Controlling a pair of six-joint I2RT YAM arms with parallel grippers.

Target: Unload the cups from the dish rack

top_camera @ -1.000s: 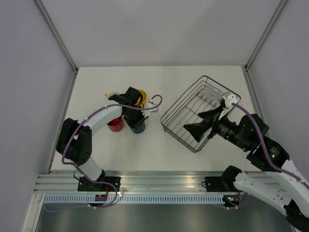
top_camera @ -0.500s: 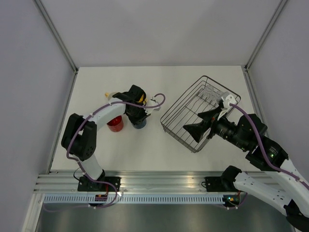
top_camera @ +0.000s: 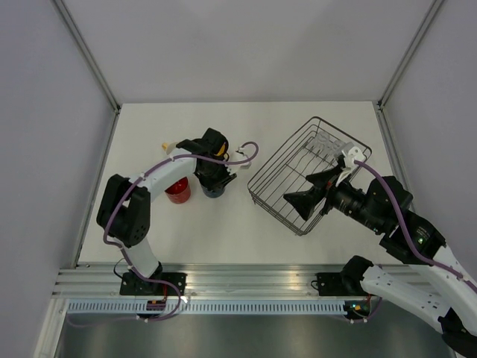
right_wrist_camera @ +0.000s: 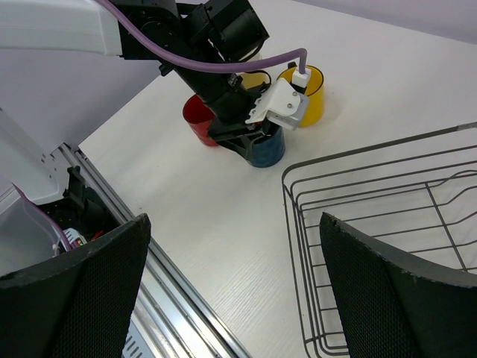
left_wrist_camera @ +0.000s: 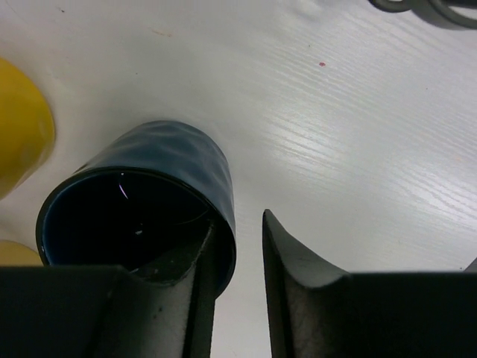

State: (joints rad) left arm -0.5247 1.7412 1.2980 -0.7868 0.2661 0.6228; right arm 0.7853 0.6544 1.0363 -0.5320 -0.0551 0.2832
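Left wrist view: the left gripper (left_wrist_camera: 238, 246) straddles the rim of the dark blue mug (left_wrist_camera: 164, 160), one finger inside and one outside. The jaws are parted, with a gap at the outer wall and nothing pinched. That mug stands upright on the table (top_camera: 298, 127), beside the red mug (top_camera: 177, 192) and yellow mug (right_wrist_camera: 307, 93). Over by the dish rack (right_wrist_camera: 373, 151), the right gripper (right_wrist_camera: 232, 224) gapes wide, empty.

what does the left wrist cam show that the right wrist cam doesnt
Only the left wrist view: the dark inside of the blue mug, and how the left pincer straddles its rim, one finger inside, one outside, clear of the wall. Only the right wrist view: the red mug, the wide-open right pincer. Both: the blue mug, a yellow mug, part of the dish rack, the white table.
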